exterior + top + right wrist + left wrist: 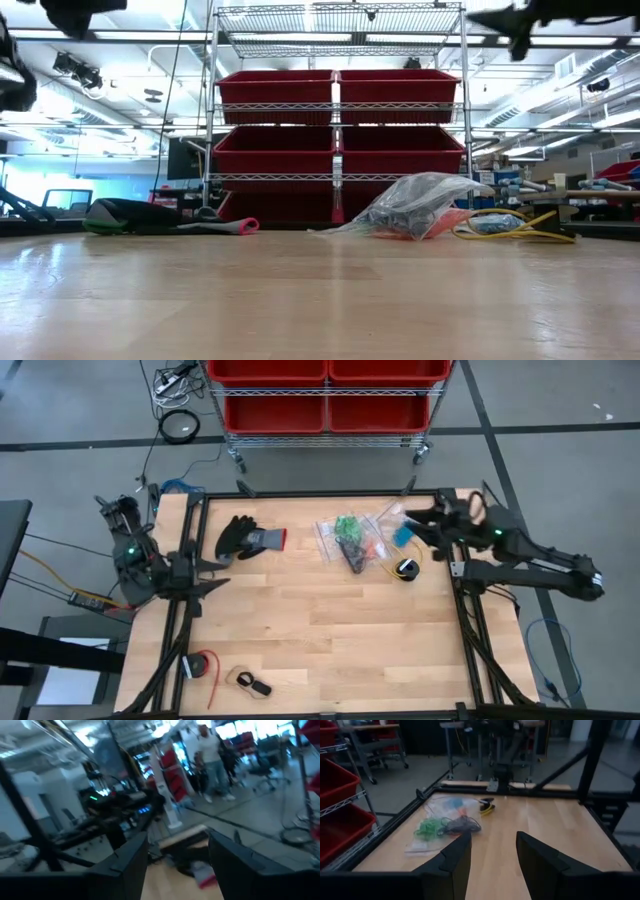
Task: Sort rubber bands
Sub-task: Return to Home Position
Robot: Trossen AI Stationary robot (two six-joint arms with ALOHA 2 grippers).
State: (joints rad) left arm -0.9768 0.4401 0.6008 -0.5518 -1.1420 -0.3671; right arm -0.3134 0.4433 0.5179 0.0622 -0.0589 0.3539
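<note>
Spanning most of the high view, the wooden table (330,630) lay in front of a wire rack of red bins (325,395). The left gripper (214,575) hung just inside the table's left edge, its fingers (457,852) spread apart and empty. The right gripper (412,520) hung near the back right corner, likewise parted with nothing between. A black glove (245,538) lay near the left gripper. The rubber bands (352,538) sat bunched in green, black, orange and blue inside clear bags (330,532) at the table's back middle, a yellow cable (390,568) just beside them.
</note>
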